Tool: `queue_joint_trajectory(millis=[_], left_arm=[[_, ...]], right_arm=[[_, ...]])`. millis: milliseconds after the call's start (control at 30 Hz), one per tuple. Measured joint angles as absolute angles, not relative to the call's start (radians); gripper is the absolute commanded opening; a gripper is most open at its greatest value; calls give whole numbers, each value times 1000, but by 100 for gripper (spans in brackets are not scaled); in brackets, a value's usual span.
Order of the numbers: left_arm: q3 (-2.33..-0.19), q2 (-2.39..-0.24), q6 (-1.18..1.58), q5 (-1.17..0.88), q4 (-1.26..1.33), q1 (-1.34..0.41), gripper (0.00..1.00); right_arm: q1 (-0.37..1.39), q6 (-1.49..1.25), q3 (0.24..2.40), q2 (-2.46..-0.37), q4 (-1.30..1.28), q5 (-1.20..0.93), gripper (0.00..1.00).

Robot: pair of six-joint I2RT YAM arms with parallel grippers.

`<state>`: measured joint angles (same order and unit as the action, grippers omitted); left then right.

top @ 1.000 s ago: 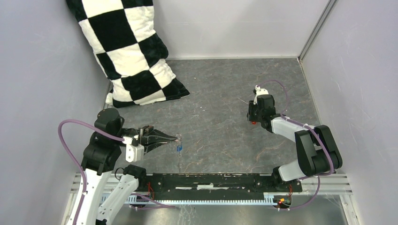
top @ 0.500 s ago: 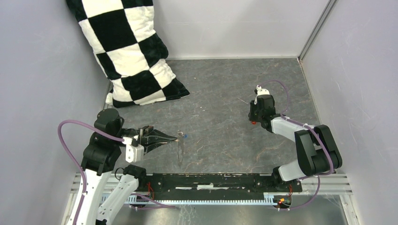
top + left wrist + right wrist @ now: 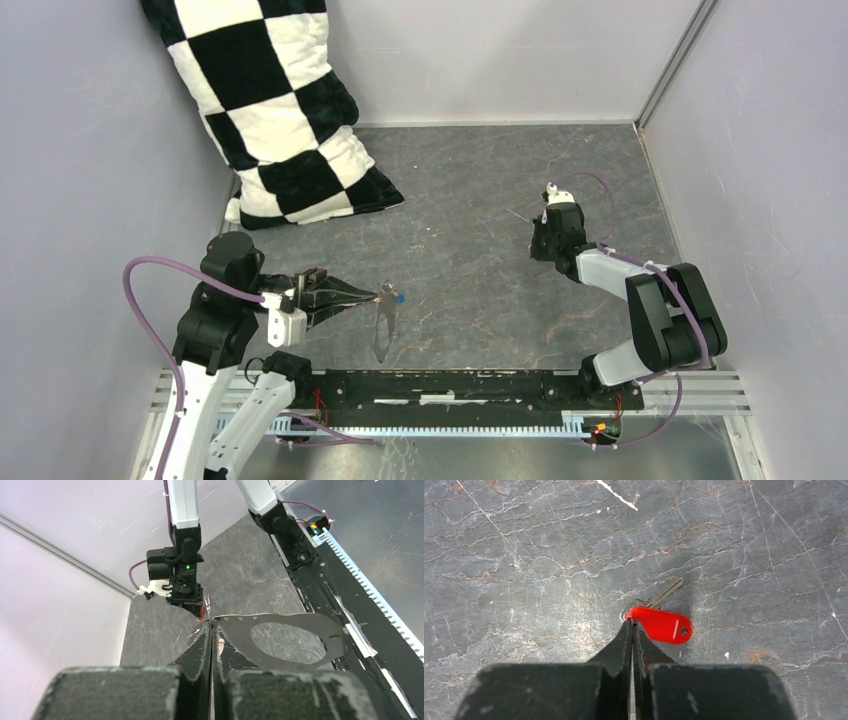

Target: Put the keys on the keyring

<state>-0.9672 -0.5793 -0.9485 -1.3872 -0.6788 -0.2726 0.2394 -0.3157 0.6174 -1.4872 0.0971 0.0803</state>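
Observation:
My left gripper (image 3: 379,296) is shut on the edge of the keyring (image 3: 380,330), a thin grey loop that hangs from its tips above the table. In the left wrist view the keyring's flat band (image 3: 280,620) spreads right from the closed tips (image 3: 212,624). The blue key (image 3: 399,297) sits just right of those tips, on or against the loop; I cannot tell which. My right gripper (image 3: 540,252) is at the right of the table. In its wrist view the closed tips (image 3: 631,622) pinch the left end of the red key (image 3: 663,625), which lies on the table.
A black-and-white checkered pillow (image 3: 270,110) leans in the back left corner. Grey walls close in the table on three sides. A black rail (image 3: 450,385) runs along the near edge between the arm bases. A small white scrap (image 3: 616,494) lies beyond the red key.
The blue key has risen from below the left tips to just right of them. The keyring has turned and shows wider. The right gripper has shifted slightly and now covers the red key from above.

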Motion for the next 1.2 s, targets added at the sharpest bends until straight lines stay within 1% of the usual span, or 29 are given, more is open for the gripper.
queue_joint_trajectory(millis=[133,233,367,467,700,900,1000,1200], left_arm=[[-967,-579,-949,-1386,-678,-273,2],[-967,-579,-949,-1386,-678,-273,2],[-967,-579,-948,-1386,-678,-273,2],[-967,-579,-948,-1386,-679,-273,2],[-967,-580,-948,-1390,-679,-273,2],[-967,-585,-939,-1400,-679,-273,2],[-967,-590,-916,-1416,-679,-273,2],[-971,-617,-845,-1461,-680,-273,2]], right_arm=[[251,-311,622,-1491,97,78,0],[292,-288,642,-1498,94,66,0],[403,-221,685,-1489,99,15,0],[483,-165,690,-1446,109,-52,0],[635,25,685,-1251,87,-207,0],[737,257,558,-923,174,-391,1],[746,320,557,-871,200,-477,0],[795,386,595,-863,212,-596,0]])
